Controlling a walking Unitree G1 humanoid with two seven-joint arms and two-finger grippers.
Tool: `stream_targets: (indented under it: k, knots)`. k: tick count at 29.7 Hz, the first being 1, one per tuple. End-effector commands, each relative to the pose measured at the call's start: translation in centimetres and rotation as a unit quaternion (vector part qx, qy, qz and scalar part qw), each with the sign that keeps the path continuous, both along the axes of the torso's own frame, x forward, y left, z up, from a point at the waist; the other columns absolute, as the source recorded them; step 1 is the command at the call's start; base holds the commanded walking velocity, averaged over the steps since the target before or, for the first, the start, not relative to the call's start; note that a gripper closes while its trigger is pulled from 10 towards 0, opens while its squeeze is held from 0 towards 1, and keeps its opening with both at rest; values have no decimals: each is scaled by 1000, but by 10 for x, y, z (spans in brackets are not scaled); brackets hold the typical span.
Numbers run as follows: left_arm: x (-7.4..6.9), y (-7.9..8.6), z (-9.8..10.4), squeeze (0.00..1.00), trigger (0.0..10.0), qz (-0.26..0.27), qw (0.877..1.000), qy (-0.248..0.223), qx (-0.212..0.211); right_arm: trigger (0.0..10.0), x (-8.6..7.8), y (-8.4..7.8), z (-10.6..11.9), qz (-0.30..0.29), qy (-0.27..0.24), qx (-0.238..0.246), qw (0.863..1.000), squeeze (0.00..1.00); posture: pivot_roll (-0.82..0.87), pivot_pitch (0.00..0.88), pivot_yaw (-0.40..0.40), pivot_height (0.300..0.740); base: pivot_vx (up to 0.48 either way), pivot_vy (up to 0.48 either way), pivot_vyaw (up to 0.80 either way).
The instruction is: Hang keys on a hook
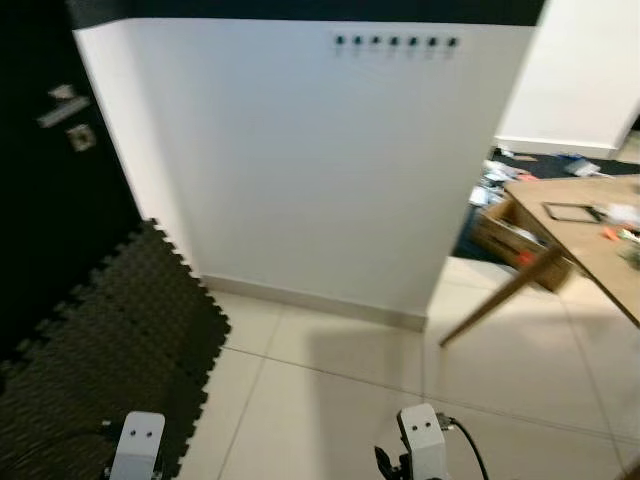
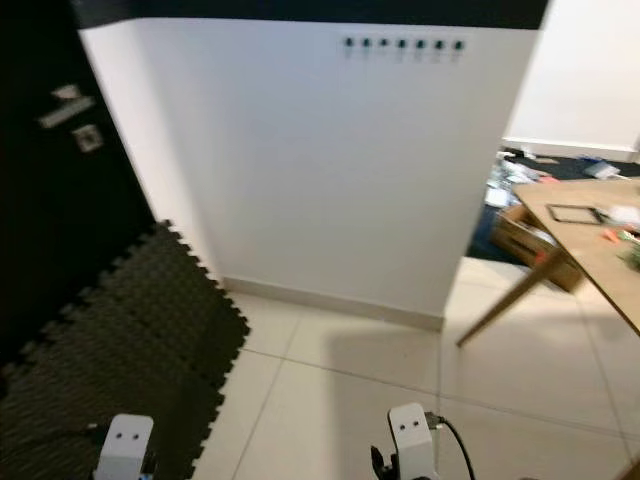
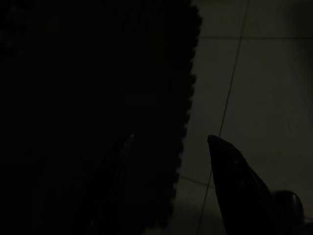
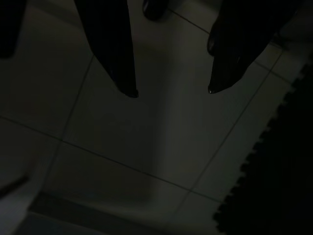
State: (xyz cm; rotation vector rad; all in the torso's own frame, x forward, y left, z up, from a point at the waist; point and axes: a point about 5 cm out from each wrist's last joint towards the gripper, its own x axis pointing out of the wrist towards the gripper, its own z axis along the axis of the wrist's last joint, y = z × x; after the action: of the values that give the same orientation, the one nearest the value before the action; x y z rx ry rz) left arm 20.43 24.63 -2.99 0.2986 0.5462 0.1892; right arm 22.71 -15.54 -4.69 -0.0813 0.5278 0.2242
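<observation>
Pale tiled floor (image 1: pixel 340 400) at the foot of the white wall (image 1: pixel 320 170), with a wooden table (image 1: pixel 580 235) off to one side.

You're looking down at the floor running up to the wall's baseboard. To the left of the wall, a dark interlocking foam mat (image 1: pixel 100 340) is leaning against the door, its toothed edge meeting the tiles. To the right of the wall, the table is standing on a slanted leg (image 1: pixel 500 295), carrying a dark-framed flat item (image 1: pixel 572 211) and small blurred bits. Behind it, a cardboard box (image 1: pixel 510 235) and scattered clutter (image 1: pixel 500 180) are sitting on the floor.
</observation>
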Motion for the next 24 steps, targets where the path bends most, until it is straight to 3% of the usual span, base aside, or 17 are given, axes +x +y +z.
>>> stream_targets:
  k: [1, 24]
  knots:
    - [-4, 1, -3, 0, 10000, 0, 1000, 9, 4, 10000, -3, 1, -2, 1, 9, 1, 1000, 0, 205, 103, 35, 740, 0, 0, 0]
    - [-6, 0, -4, 0, 10000, -1, 1000, 11, 4, 10000, -3, 0, -3, -1, 13, 3, 1000, 0, 206, 100, 32, 740, 0, 0, 0]
